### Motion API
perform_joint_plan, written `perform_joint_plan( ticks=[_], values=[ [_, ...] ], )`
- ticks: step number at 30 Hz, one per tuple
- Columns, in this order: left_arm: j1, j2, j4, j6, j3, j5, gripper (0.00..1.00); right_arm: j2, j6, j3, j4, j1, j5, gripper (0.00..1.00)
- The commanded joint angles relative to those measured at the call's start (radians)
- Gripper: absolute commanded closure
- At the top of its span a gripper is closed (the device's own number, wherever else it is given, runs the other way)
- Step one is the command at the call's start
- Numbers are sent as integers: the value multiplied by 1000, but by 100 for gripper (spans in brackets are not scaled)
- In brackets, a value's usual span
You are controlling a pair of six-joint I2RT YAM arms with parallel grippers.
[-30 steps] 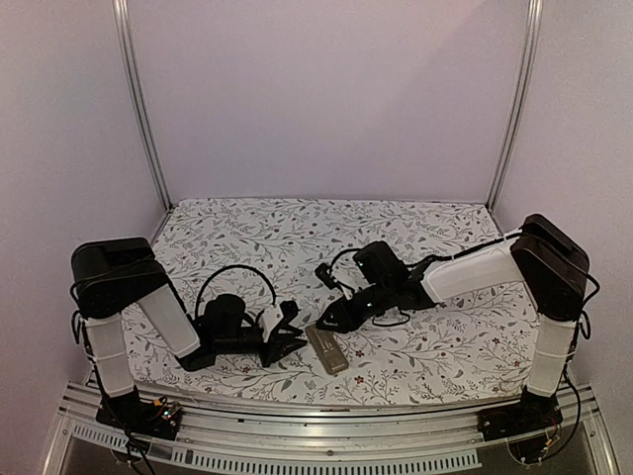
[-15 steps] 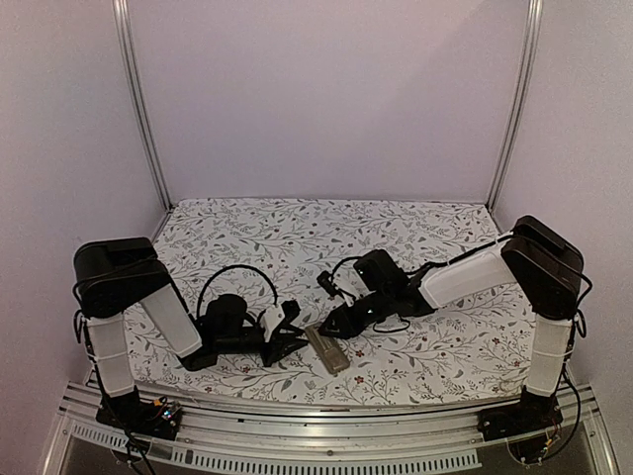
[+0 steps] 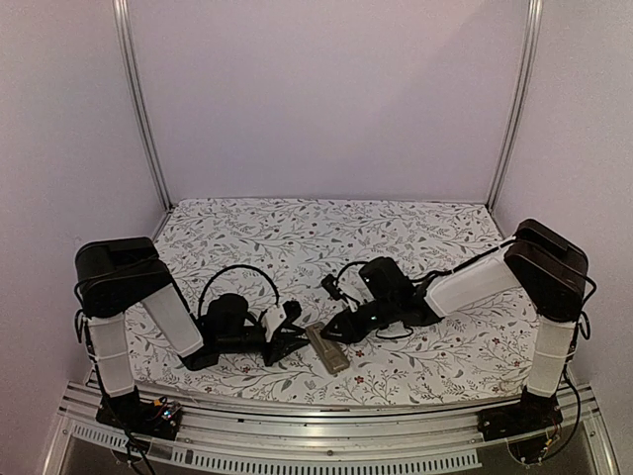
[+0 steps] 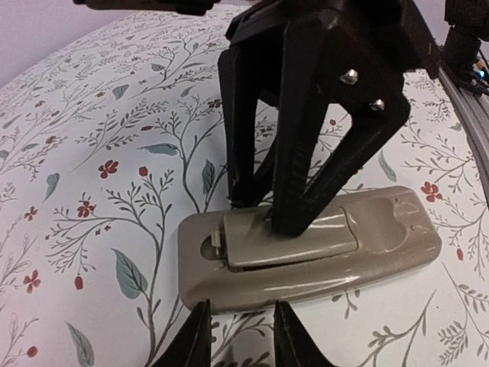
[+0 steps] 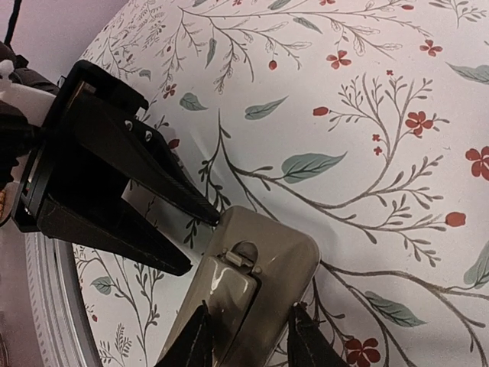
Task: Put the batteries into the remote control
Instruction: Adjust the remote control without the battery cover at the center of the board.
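The left gripper lies low on the flowered cloth, its jaws released and parted with nothing between them. Its tips stop just short of the remote's near long side. In its wrist view the remote lies crosswise to those jaws, so closing them would not catch it.

The remote rests flat near the front middle of the table, between the two grippers, with its greyish back up. In the top view its long axis slants from far-left to near-right. The cover sits over the recess, with a small notch showing at the end nearer the left arm. No batteries can be seen in any view.

The right gripper is the one on the job. Its jaws are mostly closed and set down at the cover. In its own view the remote runs lengthwise between its fingers. Whether they press or squeeze, I cannot tell. Any slide of the cover would likely run along that long axis, with the left gripper placed to brace the body.
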Motion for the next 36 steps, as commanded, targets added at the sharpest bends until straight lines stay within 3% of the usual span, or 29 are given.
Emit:
perform_joint_plan(
  ticks=[1, 14, 17, 24, 36],
  values=[
    [-13, 18, 5, 36, 2, 15, 72, -8, -5, -56, -99, 33, 22, 68],
    [-15, -20, 35, 39, -43, 19, 70, -155, -131, 23, -213, -4, 12, 58],
    [-13, -22, 43, 35, -49, 21, 71, -153, -83, -4, -215, -5, 8, 62],
    [-12, -18, 52, 52, -46, 21, 72, -152, 85, -103, -196, -4, 55, 81],
    [-13, -32, 33, 41, -58, 18, 73, -99, 158, -144, -78, 95, -70, 83]
  ],
)
